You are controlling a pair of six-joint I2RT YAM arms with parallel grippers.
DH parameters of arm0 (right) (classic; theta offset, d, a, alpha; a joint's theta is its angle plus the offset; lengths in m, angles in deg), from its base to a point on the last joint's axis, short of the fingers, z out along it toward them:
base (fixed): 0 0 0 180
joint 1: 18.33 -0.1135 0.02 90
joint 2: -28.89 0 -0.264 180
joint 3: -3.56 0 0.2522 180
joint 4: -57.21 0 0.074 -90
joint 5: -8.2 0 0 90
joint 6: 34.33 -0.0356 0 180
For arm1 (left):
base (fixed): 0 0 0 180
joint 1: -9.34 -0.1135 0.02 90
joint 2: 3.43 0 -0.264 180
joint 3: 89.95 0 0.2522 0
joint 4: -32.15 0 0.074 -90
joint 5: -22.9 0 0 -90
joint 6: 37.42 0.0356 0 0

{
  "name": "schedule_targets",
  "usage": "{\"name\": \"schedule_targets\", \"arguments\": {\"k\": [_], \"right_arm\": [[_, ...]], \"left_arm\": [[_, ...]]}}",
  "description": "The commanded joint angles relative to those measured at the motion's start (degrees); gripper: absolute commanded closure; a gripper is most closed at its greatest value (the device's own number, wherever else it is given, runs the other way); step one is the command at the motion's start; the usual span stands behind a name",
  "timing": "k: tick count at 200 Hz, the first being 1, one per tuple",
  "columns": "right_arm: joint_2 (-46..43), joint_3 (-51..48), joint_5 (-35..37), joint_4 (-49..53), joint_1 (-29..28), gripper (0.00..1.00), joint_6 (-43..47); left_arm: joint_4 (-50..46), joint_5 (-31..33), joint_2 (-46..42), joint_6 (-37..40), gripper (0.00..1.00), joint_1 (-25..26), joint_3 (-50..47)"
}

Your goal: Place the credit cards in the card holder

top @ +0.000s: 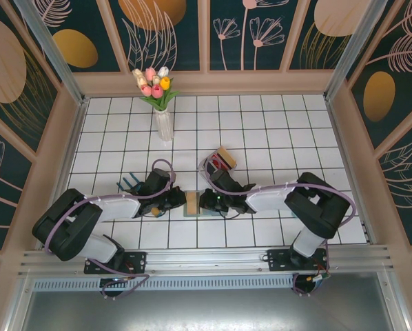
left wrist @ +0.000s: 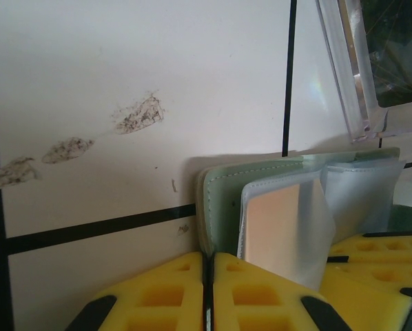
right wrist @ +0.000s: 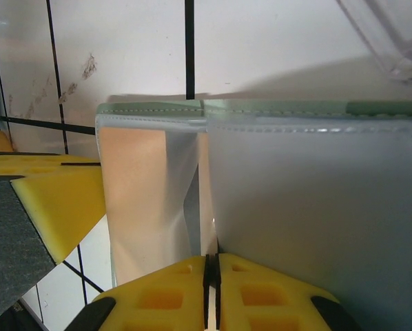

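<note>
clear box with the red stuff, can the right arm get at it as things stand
Probably, though not right away: the right end effector is shut on the card holder and must let go first. The clear box sits just beyond it, uncovered.

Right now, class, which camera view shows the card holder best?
Right wrist: the card holder, green edge and clear pockets, spans the frame. Left wrist shows one corner; top external, a small distant patch.

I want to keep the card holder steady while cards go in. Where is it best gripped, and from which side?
On the card holder, probably the bare stitched green border, from the side of the left arm: it lies open and flat, and the clear pockets look floppy.
</note>
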Motion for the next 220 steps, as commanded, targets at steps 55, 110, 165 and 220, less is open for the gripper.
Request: {"name": "schedule_targets", "arguments": {"k": [55,110,165,220], "right_arm": [[-12.5,1.7,13.0,16.2,-0.7,0.71,2.8],[-21.1,8.7,27.4,32.0,4.5,0.50,11.2],[-8.2,24.1,29.7,39.7,9.1,0.46,28.8],[2.8,35.6,35.9,45.7,12.1,0.43,33.4]], "left_arm": [[-7.7,4.8,-5.8,-0.1,0.79,0.4,-0.2],[-12.5,8.4,-13.5,0.0,0.62,0.3,3.4],[-7.7,6.0,-8.0,-2.1,0.50,-0.7,9.3],[0.7,1.2,3.5,-6.9,0.44,-1.8,14.7]]}}
